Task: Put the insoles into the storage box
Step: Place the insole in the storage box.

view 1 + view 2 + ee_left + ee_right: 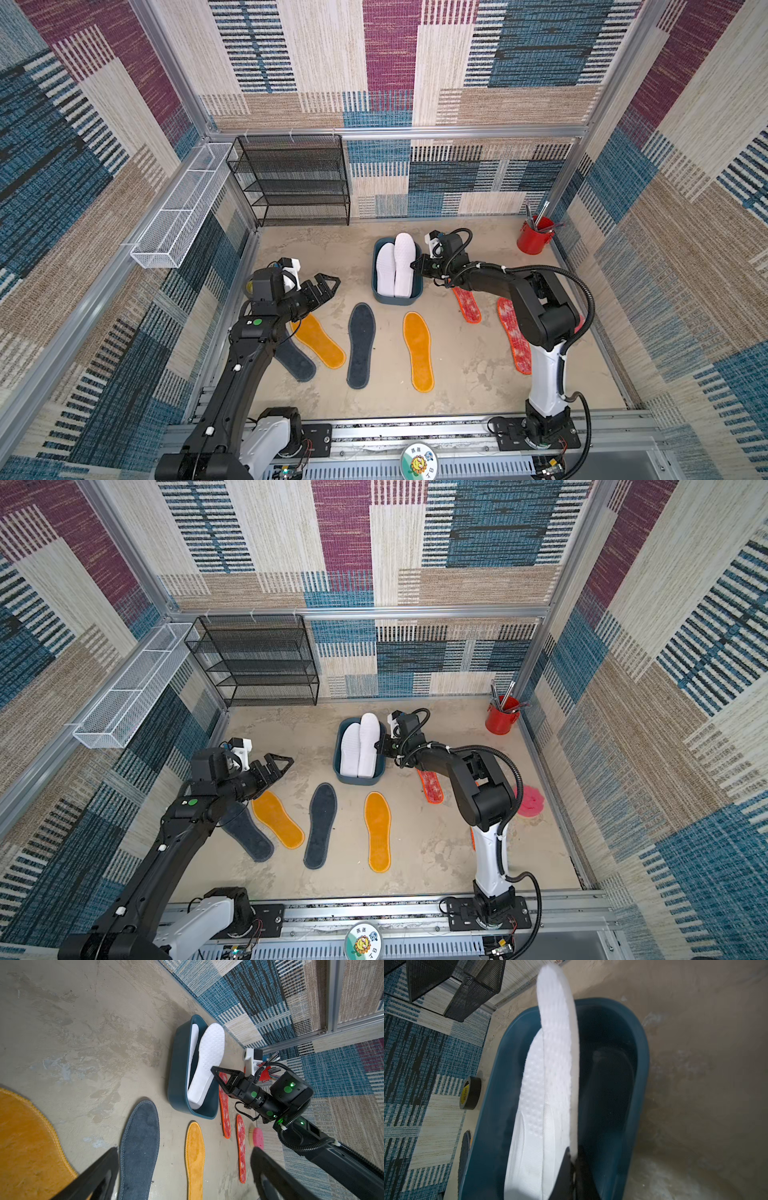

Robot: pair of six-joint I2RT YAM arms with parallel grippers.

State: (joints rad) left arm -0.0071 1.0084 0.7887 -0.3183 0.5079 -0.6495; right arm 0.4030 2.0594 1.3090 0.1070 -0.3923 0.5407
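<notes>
Right gripper (574, 1156), clamped on a white insole (558, 1043), holds it tilted in the teal storage box (643, 1053) beside the other white insole (529, 1115); lowering and release should come next. Left gripper (326, 289) gapes empty, well apart from the box.

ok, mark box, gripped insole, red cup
box (397, 300): in a top view, near wall
gripped insole (405, 266): in a top view, middle
red cup (534, 242): in a top view, side

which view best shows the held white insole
Right wrist view: close up, the right fingers pinch the white insole's edge. Both top views show it small in the storage box; the left wrist view, sidelong and farther.
</notes>
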